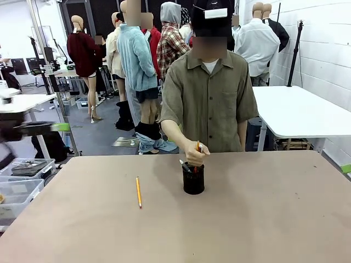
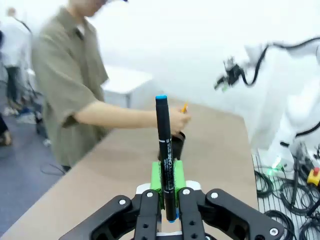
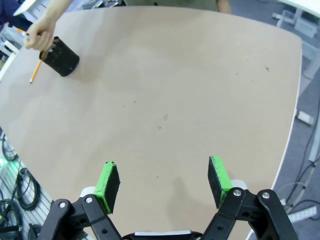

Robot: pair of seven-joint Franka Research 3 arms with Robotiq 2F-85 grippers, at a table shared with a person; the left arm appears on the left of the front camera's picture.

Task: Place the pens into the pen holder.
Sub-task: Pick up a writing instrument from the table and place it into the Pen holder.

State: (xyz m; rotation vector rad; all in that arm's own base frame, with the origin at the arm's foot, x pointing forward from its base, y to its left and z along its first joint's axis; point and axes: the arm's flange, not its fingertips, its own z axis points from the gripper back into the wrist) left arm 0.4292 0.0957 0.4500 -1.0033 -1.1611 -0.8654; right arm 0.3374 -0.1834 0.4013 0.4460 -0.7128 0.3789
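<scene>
My left gripper (image 2: 168, 192) is shut on a dark pen with blue ends (image 2: 164, 150), which stands upright between its green pads, off the table's side. The black mesh pen holder (image 1: 193, 178) stands mid-table near the far edge, with a pale pen (image 1: 185, 165) sticking out of it. The person's hand (image 1: 194, 156) is on the holder's rim, holding an orange pencil (image 1: 198, 146) upright in it. A yellow-orange pencil (image 1: 139, 192) lies flat to the holder's left. My right gripper (image 3: 163, 182) hangs open and empty high above the table, far from the holder (image 3: 61, 57).
The person (image 1: 208, 104) stands at the far edge, one arm reaching over the table. Plastic bins (image 1: 22, 183) sit beside the table at the left. A white table (image 1: 307, 112) stands behind at the right. Cables (image 2: 285, 185) lie on the floor by the right arm's base.
</scene>
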